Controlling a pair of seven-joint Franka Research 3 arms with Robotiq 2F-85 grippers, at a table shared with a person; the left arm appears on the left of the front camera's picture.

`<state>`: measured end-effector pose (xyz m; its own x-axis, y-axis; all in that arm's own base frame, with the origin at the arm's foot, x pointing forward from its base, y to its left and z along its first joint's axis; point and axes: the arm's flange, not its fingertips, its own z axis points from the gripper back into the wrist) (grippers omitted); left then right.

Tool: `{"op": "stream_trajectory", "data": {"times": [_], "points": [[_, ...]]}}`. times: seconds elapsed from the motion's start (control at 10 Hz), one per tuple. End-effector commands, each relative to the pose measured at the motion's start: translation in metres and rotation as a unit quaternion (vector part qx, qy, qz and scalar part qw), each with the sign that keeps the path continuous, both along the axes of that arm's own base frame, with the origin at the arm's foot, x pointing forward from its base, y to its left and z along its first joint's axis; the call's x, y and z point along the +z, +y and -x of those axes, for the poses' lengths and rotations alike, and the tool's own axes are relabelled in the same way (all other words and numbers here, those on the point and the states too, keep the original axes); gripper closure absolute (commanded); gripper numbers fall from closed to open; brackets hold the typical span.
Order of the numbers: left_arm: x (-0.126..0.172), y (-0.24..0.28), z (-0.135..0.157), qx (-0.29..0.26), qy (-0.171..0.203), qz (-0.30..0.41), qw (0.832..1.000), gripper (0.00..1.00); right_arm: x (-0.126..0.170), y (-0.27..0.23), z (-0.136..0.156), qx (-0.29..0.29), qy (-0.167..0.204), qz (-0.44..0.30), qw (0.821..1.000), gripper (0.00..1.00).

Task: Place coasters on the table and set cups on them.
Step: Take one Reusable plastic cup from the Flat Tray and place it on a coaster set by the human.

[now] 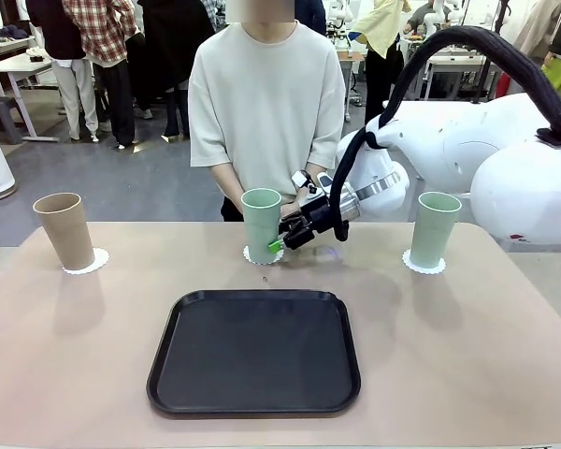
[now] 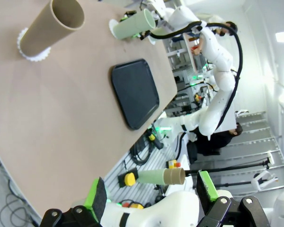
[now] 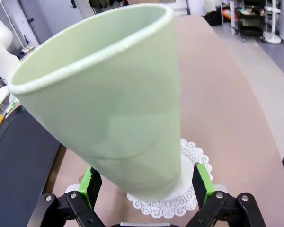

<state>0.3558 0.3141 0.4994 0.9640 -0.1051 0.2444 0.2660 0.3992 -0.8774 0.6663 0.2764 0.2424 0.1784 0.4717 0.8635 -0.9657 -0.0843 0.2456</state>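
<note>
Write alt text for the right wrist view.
A pale mint green cup stands on a lacy white coaster on the beige table, between the open right pincer's green pads. A black tray lies to the left.

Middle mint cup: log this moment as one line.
middle mint cup: upright on coaster | right gripper: open, pads either side of cup base | left gripper: open, empty

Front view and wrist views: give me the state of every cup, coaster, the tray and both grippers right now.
Tan cup: upright on its coaster.
Middle green cup: upright on its coaster.
Right green cup: upright on its coaster.
Tray: empty.
Right gripper: open around middle green cup.
Left gripper: open, empty.
</note>
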Motion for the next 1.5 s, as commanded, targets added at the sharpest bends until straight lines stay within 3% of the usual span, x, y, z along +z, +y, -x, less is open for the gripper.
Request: {"op": "stream_trajectory", "data": {"times": [0.0, 0.3, 0.7, 0.9, 1.1, 1.2, 1.4], "points": [[0.002, 0.0, 0.002, 0.0, -0.001, 0.002, 1.0, 0.0, 0.012, -0.001, -0.006, -0.005, 0.004, 0.055, 0.998, 0.0], [0.002, 0.0, 0.002, 0.0, -0.001, 0.002, 1.0, 0.0, 0.029, -0.015, 0.008, -0.021, -0.004, 0.157, 0.987, 0.0], [0.002, 0.0, 0.002, 0.0, -0.001, 0.002, 1.0, 0.0, 0.121, -0.049, 0.077, -0.105, -0.053, 0.358, 0.926, 0.0], [0.002, 0.0, 0.002, 0.0, -0.001, 0.002, 1.0, 0.0, 0.176, -0.056, 0.123, -0.164, -0.074, 0.387, 0.904, 0.0], [0.002, 0.0, 0.002, 0.0, -0.001, 0.002, 1.0, 0.0, 0.227, -0.057, 0.171, -0.183, -0.084, 0.394, 0.897, 0.0], [0.002, 0.0, 0.002, 0.0, -0.001, 0.002, 1.0, 0.0, 0.246, -0.058, 0.191, -0.187, -0.091, 0.386, 0.899, 0.0], [0.002, 0.0, 0.002, 0.0, -0.001, 0.002, 1.0, 0.0, 0.263, -0.061, 0.214, -0.212, -0.107, 0.417, 0.877, 0.0]]}}
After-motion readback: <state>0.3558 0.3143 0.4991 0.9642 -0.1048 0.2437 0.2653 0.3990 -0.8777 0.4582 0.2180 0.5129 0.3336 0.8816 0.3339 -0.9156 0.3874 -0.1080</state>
